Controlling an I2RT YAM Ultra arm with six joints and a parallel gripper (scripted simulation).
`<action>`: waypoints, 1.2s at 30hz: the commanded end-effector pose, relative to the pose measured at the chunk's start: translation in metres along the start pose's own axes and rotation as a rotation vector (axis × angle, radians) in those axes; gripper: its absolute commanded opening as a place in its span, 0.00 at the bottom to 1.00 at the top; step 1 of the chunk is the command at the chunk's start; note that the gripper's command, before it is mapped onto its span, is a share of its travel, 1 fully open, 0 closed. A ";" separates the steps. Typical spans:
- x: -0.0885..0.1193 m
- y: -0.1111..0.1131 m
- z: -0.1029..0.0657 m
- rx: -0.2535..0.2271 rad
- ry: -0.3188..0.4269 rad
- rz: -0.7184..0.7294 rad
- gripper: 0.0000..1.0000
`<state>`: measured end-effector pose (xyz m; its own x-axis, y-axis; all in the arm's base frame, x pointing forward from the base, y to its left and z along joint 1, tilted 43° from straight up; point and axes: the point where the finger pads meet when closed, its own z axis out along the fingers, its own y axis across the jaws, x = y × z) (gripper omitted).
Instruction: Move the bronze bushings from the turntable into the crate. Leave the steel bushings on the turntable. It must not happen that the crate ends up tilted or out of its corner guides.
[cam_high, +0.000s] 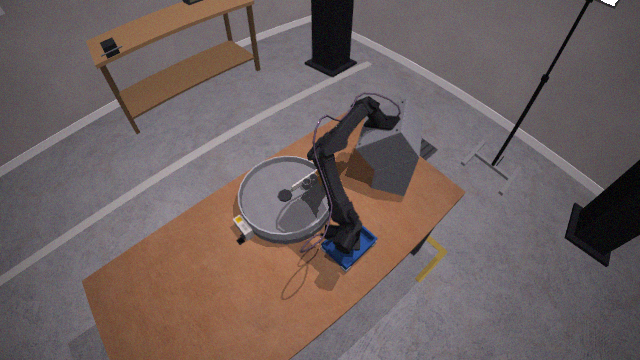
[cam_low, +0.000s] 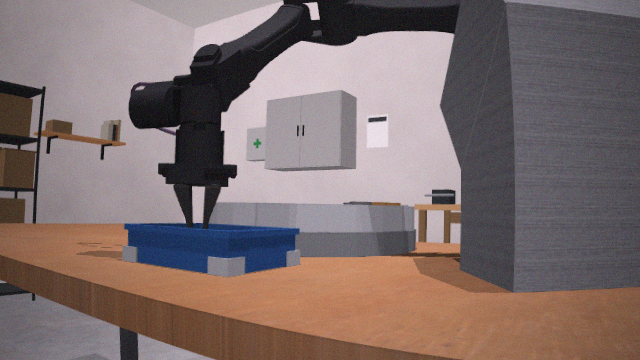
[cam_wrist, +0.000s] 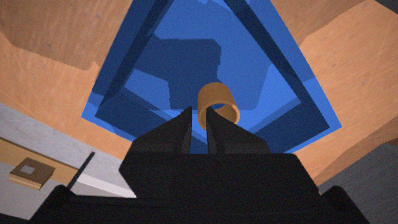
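The blue crate (cam_high: 362, 253) (cam_low: 175, 250) (cam_wrist: 314, 95) stands on the table beside the turntable (cam_high: 260, 200) (cam_low: 350, 217). My gripper (cam_low: 197, 227) (cam_wrist: 199, 111) points down into the crate, its tips about level with the rim. Its fingers are slightly apart and hold nothing. A bronze bushing (cam_wrist: 216, 93) is in the crate right by the fingertips, its open end facing the wrist camera; the crate wall hides it in the exterior view. On the turntable, small ring shapes (cam_high: 307, 183) stand by a pale bar; their material is too unclear to tell. The arm hides part of the turntable.
A large grey angular housing (cam_high: 387, 162) (cam_low: 487, 150) stands on the table near the arm's base. A small white box with a yellow mark (cam_high: 243, 226) sits at the turntable's edge. A cable loop (cam_high: 312, 245) hangs beside the wrist, near the turntable rim.
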<state>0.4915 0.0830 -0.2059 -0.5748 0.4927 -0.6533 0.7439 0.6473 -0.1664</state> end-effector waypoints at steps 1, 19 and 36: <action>-0.003 0.020 -0.019 -0.047 -0.024 -0.009 0.16; -0.003 0.021 -0.020 -0.048 -0.024 -0.007 0.16; -0.001 0.010 -0.064 -0.031 -0.020 -0.011 0.16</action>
<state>0.4763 0.1027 -0.1861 -0.5921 0.4830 -0.6451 0.7333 0.6550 -0.1826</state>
